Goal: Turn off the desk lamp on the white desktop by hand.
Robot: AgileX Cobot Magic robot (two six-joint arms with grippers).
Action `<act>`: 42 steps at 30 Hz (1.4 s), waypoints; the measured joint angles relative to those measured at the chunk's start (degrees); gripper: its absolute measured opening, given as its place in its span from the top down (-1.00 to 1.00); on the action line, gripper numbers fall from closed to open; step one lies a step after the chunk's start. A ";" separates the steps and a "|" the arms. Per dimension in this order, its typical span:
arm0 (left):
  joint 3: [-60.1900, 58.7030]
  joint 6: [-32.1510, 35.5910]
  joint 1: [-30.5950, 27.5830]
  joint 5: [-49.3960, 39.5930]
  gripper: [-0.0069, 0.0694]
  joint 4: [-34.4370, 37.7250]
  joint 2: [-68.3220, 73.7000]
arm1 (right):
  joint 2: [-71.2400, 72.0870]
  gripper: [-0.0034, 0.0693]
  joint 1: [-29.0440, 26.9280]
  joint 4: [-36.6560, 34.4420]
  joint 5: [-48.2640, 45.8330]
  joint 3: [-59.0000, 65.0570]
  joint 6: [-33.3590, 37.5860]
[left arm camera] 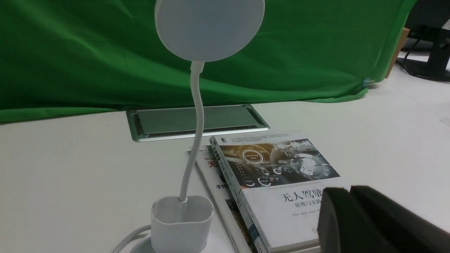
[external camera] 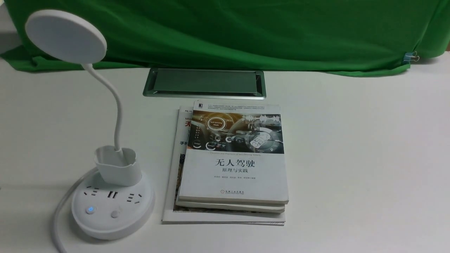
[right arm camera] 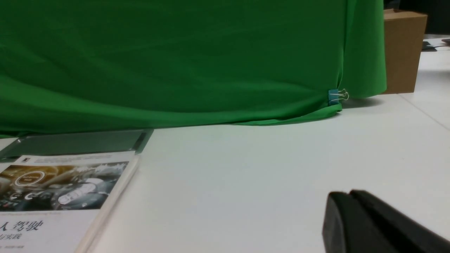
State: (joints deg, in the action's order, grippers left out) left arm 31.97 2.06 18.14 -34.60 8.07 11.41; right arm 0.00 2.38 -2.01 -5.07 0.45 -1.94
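The white desk lamp (external camera: pixel 112 207) stands at the front left of the white desktop (external camera: pixel 351 158). Its round disc head (external camera: pixel 65 36) is raised on a thin bent neck above a small cup (external camera: pixel 117 167). The round base has sockets and two buttons; the left button (external camera: pixel 90 209) glows blue, the right one (external camera: pixel 115 213) is plain. No gripper shows in the front view. In the left wrist view the lamp (left arm camera: pixel 182 218) is close, and my left gripper (left arm camera: pixel 349 191) is shut with nothing in it, pointing towards the books. In the right wrist view my right gripper (right arm camera: pixel 349 195) is shut and empty above the bare desktop.
A stack of books (external camera: pixel 233 161) lies just right of the lamp base. A silver-framed grey cable hatch (external camera: pixel 205 83) sits behind the books. The green cloth backdrop (external camera: pixel 246 31) closes off the back, with a clip (external camera: pixel 409 57) at its right. The lamp's white cable (external camera: pixel 61 211) curves off the front left.
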 joint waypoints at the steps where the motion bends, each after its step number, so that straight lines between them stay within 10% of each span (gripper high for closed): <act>1: 0.00 0.00 0.00 0.00 0.79 0.00 0.00 | 0.00 0.81 0.00 0.00 0.00 0.00 0.00; 15: -16.64 3.32 -10.51 18.49 0.77 -6.04 -9.23 | 0.00 0.81 0.00 0.00 0.00 0.00 0.00; 42: -32.36 2.41 -14.18 21.13 0.77 -3.05 -11.54 | 0.00 0.81 0.00 0.00 0.00 0.00 0.00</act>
State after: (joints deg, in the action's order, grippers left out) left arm -0.39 4.47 3.96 -13.46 5.02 -0.13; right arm 0.00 2.38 -2.01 -5.06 0.45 -1.94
